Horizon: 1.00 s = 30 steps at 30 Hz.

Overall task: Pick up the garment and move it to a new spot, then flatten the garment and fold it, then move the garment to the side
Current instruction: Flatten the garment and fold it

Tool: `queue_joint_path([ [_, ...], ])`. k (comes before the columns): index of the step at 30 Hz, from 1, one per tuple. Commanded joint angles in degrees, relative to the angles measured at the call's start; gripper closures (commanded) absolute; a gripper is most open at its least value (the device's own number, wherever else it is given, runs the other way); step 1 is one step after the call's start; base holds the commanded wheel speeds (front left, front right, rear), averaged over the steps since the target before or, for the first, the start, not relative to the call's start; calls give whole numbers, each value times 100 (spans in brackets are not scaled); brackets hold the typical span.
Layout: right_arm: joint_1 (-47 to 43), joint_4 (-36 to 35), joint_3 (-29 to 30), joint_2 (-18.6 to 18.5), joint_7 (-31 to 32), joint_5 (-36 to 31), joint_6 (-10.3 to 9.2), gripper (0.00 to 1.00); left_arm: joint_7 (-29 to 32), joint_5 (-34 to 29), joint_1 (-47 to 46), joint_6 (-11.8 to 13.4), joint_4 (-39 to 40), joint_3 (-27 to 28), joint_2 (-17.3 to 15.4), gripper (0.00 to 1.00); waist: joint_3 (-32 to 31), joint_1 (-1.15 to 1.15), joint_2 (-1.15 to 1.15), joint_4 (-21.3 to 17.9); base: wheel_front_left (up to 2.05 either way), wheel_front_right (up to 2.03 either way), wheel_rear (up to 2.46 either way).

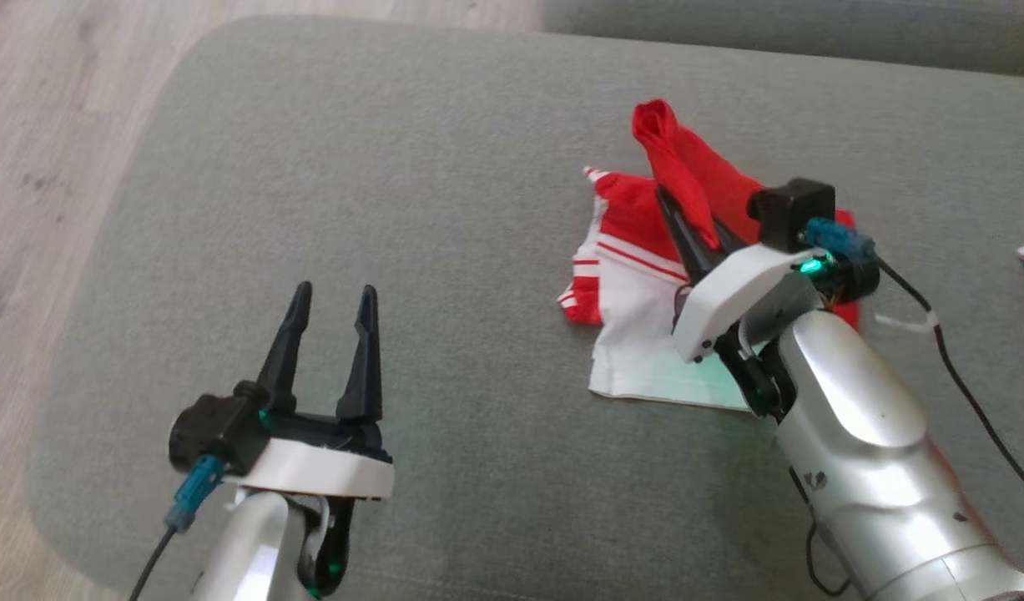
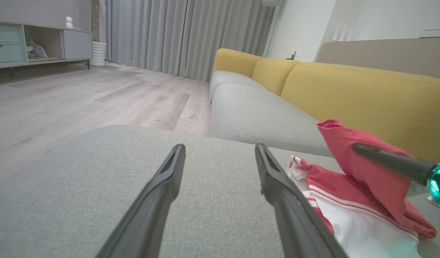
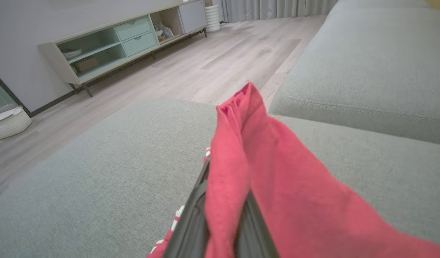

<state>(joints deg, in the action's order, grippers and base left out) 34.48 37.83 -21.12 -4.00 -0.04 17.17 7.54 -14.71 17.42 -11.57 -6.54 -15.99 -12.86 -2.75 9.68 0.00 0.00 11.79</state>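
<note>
Spread left gripper hovers over grey cushion, right gripper pinches red garment, wood floor beyond.

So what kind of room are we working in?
Most likely a home living room: a sofa with yellow back cushions, a low sideboard with drawers, long grey curtains and a wood floor.

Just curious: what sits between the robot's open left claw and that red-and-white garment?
Nothing: in the head view, only bare grey cushion separates the left gripper from the garment.
</note>
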Motion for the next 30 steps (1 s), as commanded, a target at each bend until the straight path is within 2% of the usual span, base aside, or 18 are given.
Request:
queue_joint_path([
  [1, 184, -60, -72, 112, -113, 68, -5, 100, -29, 45, -281, 40, 173, 133, -13, 0, 81, 0, 0, 116, 0, 0, 0],
  [6, 229, 514, -165, 112, -322, 192, -5, 100, -29, 126, -285, 89, 156, 14, -13, 0, 98, 0, 0, 246, 0, 0, 0],
  [7, 246, 621, -142, 112, -409, 208, -5, 40, -29, 135, -281, 97, 149, -3, -13, 0, 87, 0, 0, 256, 0, 0, 0],
  [8, 249, 705, -178, 112, -457, 298, -5, 0, -29, 143, -280, 103, 138, -16, -13, 0, 70, 0, 0, 265, 0, 0, 0],
  [13, 347, 777, -670, 112, -783, 793, -5, 0, -29, 83, -262, 116, 75, -14, -13, 0, -109, 0, 0, 166, 0, 0, 0],
  [17, 515, 985, -560, 112, -1135, 703, -5, 0, -29, 7, -207, 106, 76, 70, -13, 0, -290, 0, 0, -46, 0, 0, 0],
  [21, 581, 1168, -176, 112, -1361, 368, -5, 0, -29, -77, -130, 83, 84, 169, -13, 0, -430, 0, 0, -325, 0, 0, 0],
  [25, 475, 1117, 415, 112, -1469, -285, -5, 0, -29, -135, -83, 59, 112, 262, -16, 0, -504, 0, 0, -613, 0, 0, 0],
  [27, 286, 913, 788, 111, -1487, -647, -5, 0, -29, -166, -48, 50, 109, 312, -22, 0, -539, 0, 0, -746, 0, 0, 0],
  [30, -195, 182, 1279, 108, -1493, -1045, -5, 0, -29, -210, -20, 41, 121, 383, -26, 0, -546, 0, 0, -903, 0, 0, 0],
])
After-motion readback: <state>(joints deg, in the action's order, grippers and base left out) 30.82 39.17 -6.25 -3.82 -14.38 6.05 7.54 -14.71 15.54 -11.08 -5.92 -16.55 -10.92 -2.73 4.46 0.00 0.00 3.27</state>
